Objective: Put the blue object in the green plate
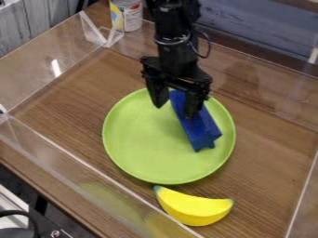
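We see our gripper (174, 97) spread wide, unladen, over the blue object (199, 123) on the green plate (139, 139); it looks rigid, light, best pinched across its ridge

Matt plastic green plate (143, 139), smooth blue object (202, 128), wood-grain tabletop (74, 102), clear glossy walls (37, 56)

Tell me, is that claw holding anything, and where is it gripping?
Nothing is held yet. The gripper stands open over the upper end of the blue object, which lies in the green plate.
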`<state>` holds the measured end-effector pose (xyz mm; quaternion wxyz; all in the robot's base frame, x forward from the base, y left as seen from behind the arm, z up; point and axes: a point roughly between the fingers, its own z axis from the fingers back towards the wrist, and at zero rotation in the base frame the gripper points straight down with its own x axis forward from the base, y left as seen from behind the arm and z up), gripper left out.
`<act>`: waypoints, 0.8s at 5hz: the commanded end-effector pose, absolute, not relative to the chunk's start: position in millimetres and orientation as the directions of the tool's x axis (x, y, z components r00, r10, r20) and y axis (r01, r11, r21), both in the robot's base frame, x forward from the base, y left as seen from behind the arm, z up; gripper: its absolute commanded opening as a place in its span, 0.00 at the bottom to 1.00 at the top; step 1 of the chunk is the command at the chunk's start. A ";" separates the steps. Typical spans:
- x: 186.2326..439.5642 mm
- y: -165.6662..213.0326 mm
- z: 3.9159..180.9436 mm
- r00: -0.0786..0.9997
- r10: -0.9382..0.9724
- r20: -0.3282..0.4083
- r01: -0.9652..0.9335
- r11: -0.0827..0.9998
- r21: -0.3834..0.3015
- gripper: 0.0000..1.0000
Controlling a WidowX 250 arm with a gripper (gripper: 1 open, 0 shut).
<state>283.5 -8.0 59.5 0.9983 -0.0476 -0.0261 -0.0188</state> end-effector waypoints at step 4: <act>295.8 -24.8 48.2 0.997 -0.024 0.070 0.030 0.995 -0.091 1.00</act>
